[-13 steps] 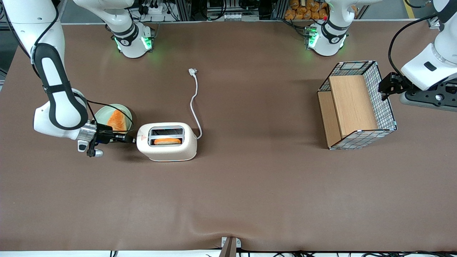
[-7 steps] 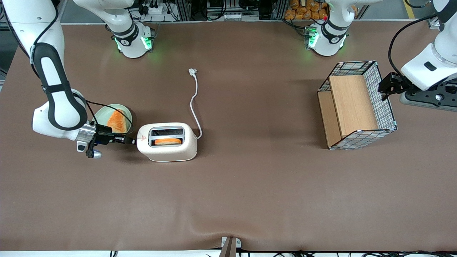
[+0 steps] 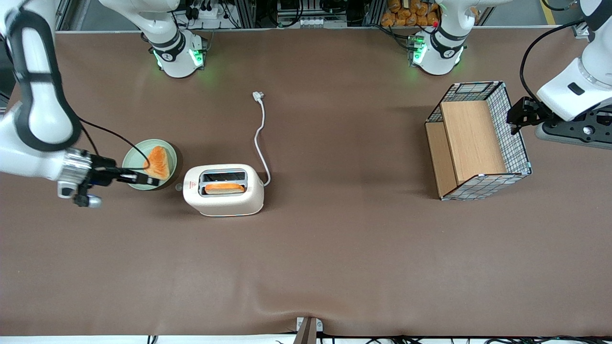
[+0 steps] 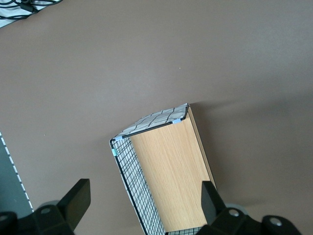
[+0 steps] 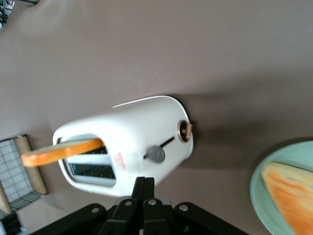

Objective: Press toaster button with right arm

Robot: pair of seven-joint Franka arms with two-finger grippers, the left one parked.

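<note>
This is a robotics lab, not a kitchen. A long table [image 3: 334,248] under a plain brown cover carries white arm bases [image 3: 179,55] lit green at its edge farthest from the front camera, with aluminium framing, cables and plug strips [image 3: 306,14] just past them. The household pieces, a toaster [image 3: 224,196], a plate [image 3: 136,160] and a wire basket [image 3: 514,129], sit spread out like test props.

Plate [image 5: 288,188] cut off; hand [image 5: 144,185] fingertips apparently together.
</note>
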